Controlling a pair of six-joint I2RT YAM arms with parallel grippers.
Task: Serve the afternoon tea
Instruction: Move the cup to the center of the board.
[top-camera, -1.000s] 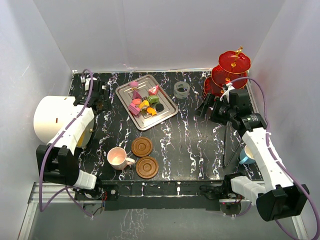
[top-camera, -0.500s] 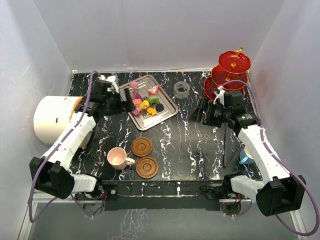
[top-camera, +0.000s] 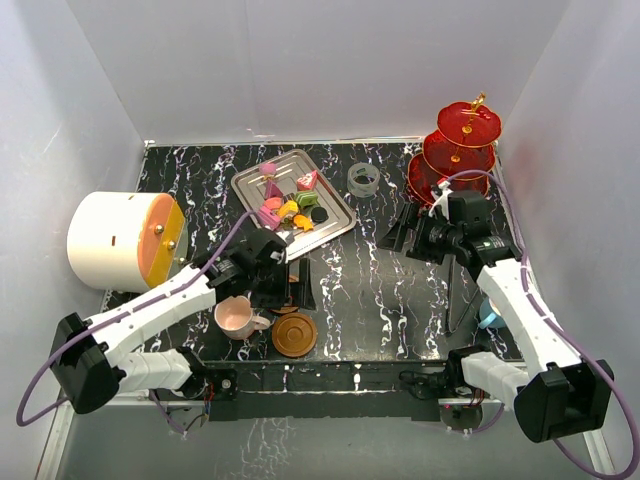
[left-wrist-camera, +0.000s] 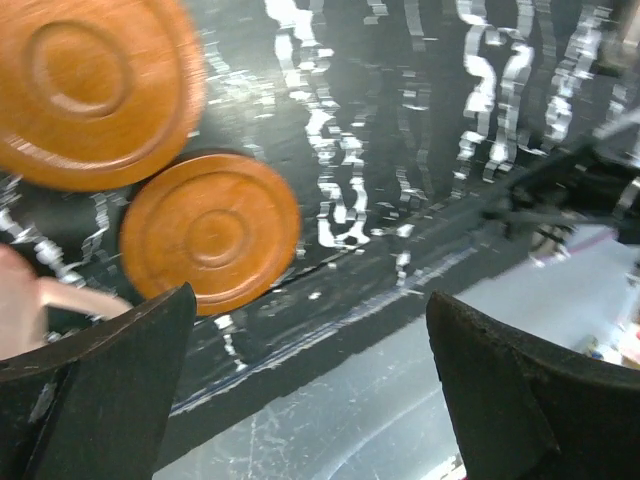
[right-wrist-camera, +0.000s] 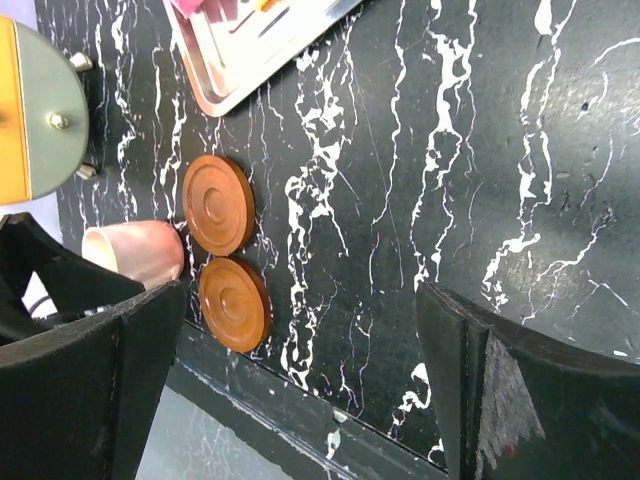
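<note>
Marbled tabletop (top-camera: 380, 290); left arm (top-camera: 170, 300) stretched low over 2 saucers (top-camera: 294, 335), fingers (left-wrist-camera: 100, 400) spread.

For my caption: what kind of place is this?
Probably a robot test booth, not a tearoom: plain white walls box in a black marbled table, where a red three-tier stand is staged.
</note>
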